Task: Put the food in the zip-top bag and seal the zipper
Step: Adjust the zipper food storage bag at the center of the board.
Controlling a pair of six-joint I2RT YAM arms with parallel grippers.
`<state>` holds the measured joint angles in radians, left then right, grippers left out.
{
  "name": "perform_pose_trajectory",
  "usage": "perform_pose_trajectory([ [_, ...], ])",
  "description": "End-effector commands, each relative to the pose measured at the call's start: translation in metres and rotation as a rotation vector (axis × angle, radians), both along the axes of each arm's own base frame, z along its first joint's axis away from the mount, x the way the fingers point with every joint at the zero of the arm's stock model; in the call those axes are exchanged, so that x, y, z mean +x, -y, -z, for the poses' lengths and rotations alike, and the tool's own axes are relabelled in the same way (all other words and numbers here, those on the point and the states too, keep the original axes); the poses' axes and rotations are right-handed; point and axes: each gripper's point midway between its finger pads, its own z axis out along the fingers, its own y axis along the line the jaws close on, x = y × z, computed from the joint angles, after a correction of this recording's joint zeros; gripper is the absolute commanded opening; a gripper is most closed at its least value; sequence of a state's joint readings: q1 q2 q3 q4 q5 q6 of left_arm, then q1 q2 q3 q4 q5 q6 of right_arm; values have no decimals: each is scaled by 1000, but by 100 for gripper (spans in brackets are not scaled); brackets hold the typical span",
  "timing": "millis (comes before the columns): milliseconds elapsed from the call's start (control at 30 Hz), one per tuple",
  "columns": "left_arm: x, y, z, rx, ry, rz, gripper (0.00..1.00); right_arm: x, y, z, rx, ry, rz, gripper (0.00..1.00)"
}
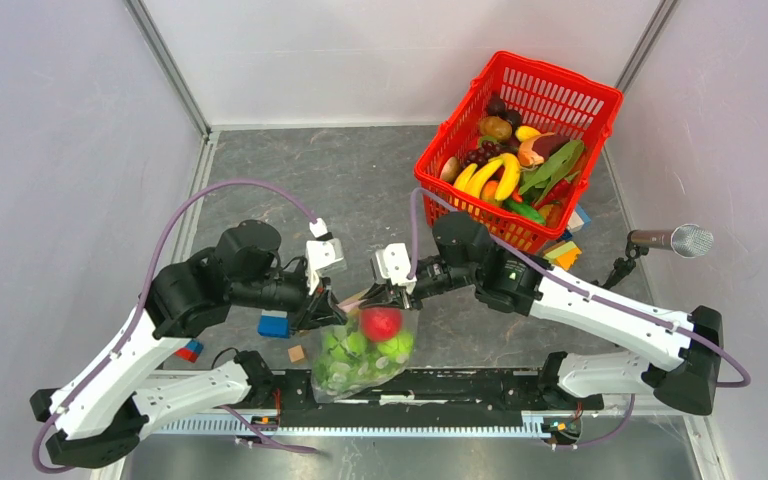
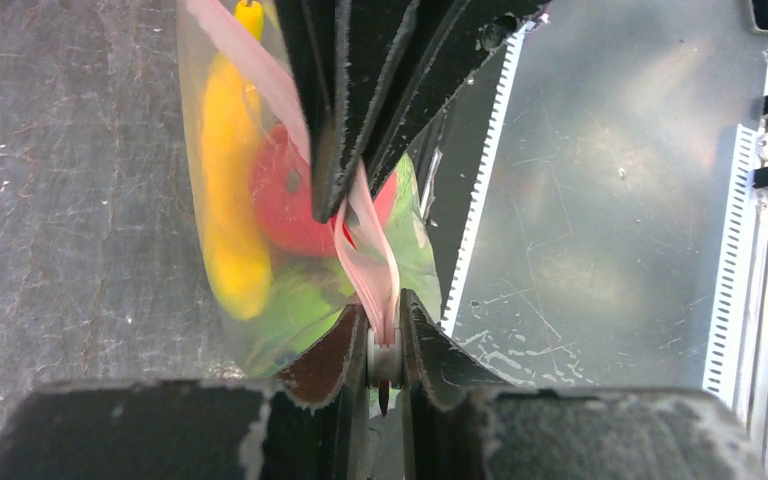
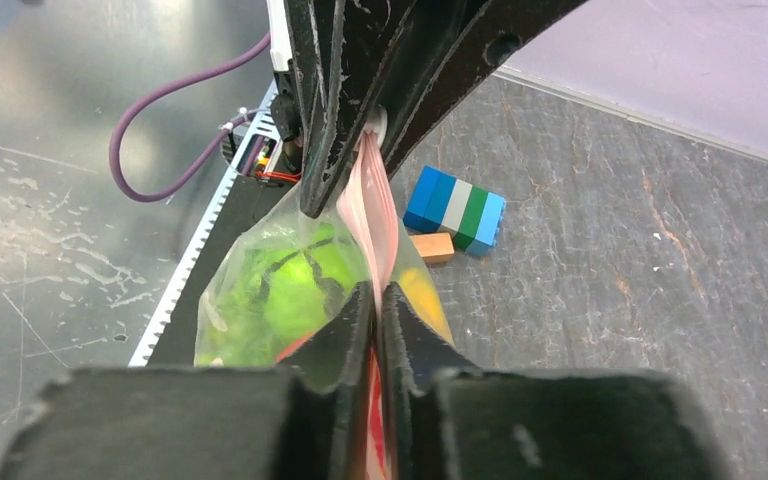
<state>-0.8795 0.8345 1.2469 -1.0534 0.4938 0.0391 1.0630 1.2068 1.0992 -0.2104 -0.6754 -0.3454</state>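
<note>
The zip-top bag (image 1: 360, 355) hangs between my two grippers over the table's near edge. It holds a red apple (image 1: 381, 322), green round fruits (image 1: 345, 350), lettuce (image 3: 280, 280) and a yellow banana (image 2: 225, 200). My left gripper (image 2: 385, 315) is shut on the pink zipper (image 2: 365, 235) at a small white piece at one end. My right gripper (image 3: 379, 295) is shut on the zipper (image 3: 370, 200) a short way along. In the top view the left gripper (image 1: 325, 305) and right gripper (image 1: 390, 295) face each other at the bag's mouth. The strip's two lips bow apart between them.
A red mesh basket (image 1: 560, 95) with more toy food stands at the back right. A blue-green block (image 3: 457, 208) and a wooden cube (image 3: 432, 247) lie left of the bag. A microphone (image 1: 675, 240) stands at the right. A toothed metal rail (image 1: 460, 385) runs under the bag.
</note>
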Motion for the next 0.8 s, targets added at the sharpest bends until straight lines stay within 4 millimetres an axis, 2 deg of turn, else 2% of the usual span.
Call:
perform_pose_trajectory([
  [0,7,-2,-18,-51,111,-4,2,1,-1,-10,50,-6,26,4],
  [33,9,-3,-18,-48,116,-15,3,1,-1,-10,55,-11,29,0],
  [100,14,-4,-18,-52,132,-45,6,4,0,-12,68,-19,55,0],
  [233,16,-1,-24,-100,160,-50,5,9,3,-10,89,-27,110,0],
  [333,12,2,-26,-109,161,-18,2,3,5,-11,93,-19,76,2],
  [367,10,3,-26,-108,159,0,2,2,5,-13,95,-10,66,18],
  [400,8,4,-25,-106,153,19,2,3,6,-15,98,-1,67,47],
  [433,6,5,-26,-107,151,40,2,5,6,-16,96,9,78,66],
  [467,4,6,-26,-108,148,60,2,7,6,-19,98,24,81,76],
  [567,-4,9,-30,-111,145,134,2,9,4,-22,80,66,68,91],
  [667,-11,11,-37,-114,153,200,2,8,2,-17,36,75,36,94],
  [767,-8,12,-39,-93,167,221,2,1,-2,-16,24,44,-14,95],
])
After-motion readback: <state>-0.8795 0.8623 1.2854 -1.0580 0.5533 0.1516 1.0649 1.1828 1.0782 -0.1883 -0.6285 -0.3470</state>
